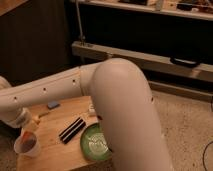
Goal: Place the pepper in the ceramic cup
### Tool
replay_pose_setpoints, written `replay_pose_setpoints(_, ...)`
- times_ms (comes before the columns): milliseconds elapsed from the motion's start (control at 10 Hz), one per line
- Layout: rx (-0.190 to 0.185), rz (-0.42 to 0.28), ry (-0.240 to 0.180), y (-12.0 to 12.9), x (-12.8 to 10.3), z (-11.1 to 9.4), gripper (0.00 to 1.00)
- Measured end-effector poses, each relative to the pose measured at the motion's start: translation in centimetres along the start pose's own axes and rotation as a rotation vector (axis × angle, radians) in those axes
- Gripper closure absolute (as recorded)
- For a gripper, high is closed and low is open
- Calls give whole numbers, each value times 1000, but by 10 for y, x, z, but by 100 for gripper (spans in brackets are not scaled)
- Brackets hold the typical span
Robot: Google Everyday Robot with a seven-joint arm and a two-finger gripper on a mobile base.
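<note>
The ceramic cup (27, 145) is small and whitish with a reddish-brown inside. It stands at the front left corner of the wooden table (52, 152). My gripper (29, 125) reaches in from the left, at the end of my white arm (50, 90), just above and behind the cup. It is shut on the pale-yellow, orange-tinged pepper (33, 122), which hangs just over the cup's far rim. My arm's big elbow (125, 115) hides the table's right part.
A round green plate (94, 143) lies right of the cup, partly behind my elbow. Two black bars (72, 129) lie in the middle of the table. A small blue object (53, 105) lies near the back edge. A speckled floor (185, 135) lies to the right.
</note>
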Motion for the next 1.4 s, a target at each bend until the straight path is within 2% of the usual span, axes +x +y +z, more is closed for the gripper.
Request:
replay_pose_setpoints(200, -14, -10, -7, -1, 5, -3, 80)
replay_pose_setpoints(300, -19, -12, -8, -1, 6, -4, 76)
replay_pose_setpoints(600, -30, -16, -12, -1, 12, -6, 49)
replay_pose_setpoints(800, -29, -23, -19, -1, 15, -6, 26)
replay_pose_setpoints(900, -29, -27, -22, -1, 17, -7, 21)
replay_pose_setpoints(1400, -30, -39, -32, 1, 23, -9, 20)
